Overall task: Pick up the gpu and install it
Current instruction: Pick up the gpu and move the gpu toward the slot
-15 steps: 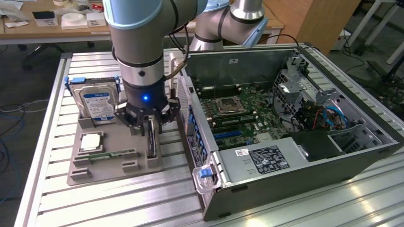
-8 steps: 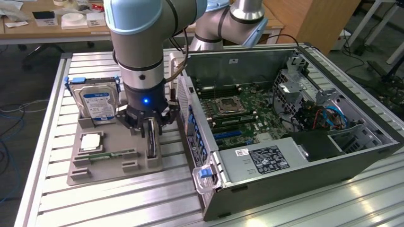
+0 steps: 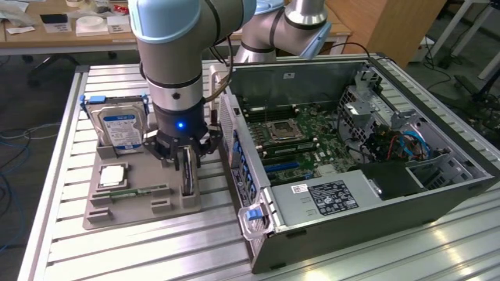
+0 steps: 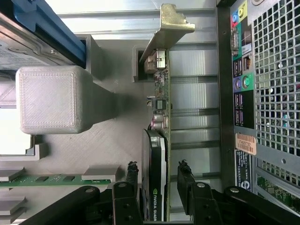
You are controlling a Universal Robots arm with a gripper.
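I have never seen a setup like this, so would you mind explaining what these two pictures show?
The large machine is a robot arm ending in a gripper with two fingers. One picture comes from a camera off the arm, looking over the table. The other comes from a camera on the arm's wrist, looking past the fingers. On the table sit an open computer case and a grey tray. The tray holds a hard drive, a processor chip, a memory stick and the gpu, which stands on edge. The gripper hangs over the gpu with one finger on each side. Its jaws are open, so nothing is held.
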